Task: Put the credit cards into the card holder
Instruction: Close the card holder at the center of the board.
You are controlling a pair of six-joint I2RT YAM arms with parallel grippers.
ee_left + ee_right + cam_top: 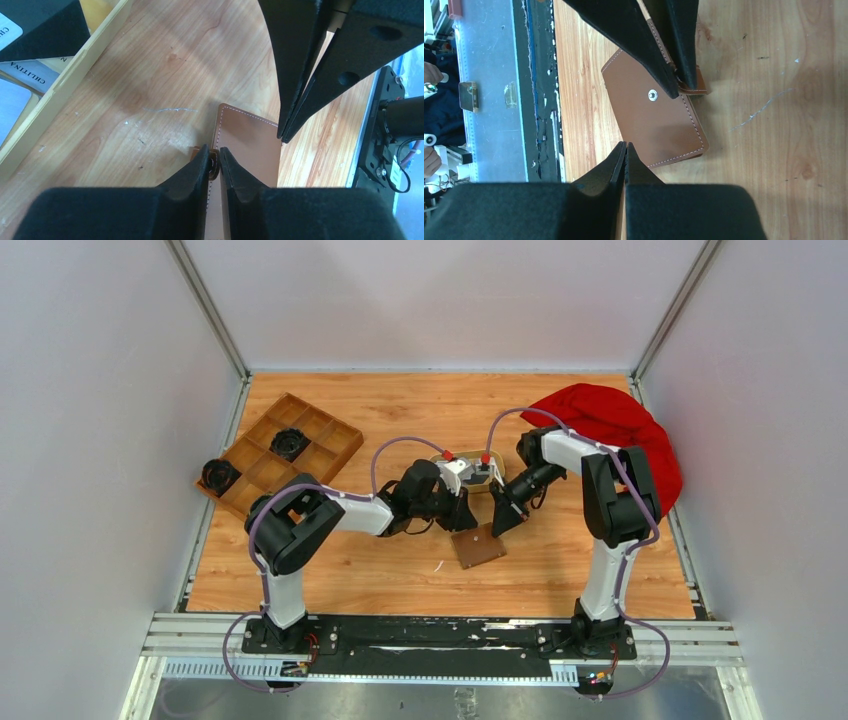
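pale grey walls close in a wooden table [400,570]. at its far left corner lies a wooden compartment tray [325,420] with two round black objects [290,443] in its cells. the left gripper [214,152] reaches toward the middle of the table, its jaws pinched on the small snap tab [214,167] at the edge of the card holder [247,145]. the brown holder lies flat and folded on the bare wood near the table's centre, stitching and a metal snap stud [652,95] facing up. just behind it sits the oval tan dish [85,55], where the credit cards [32,75] lie, one whitish with dark print. the right gripper [625,147] points down at the holder's opposite edge with its jaws pressed together and nothing between them; whether the tips touch the leather i cannot tell. a red cloth [610,430] is heaped at the far right.
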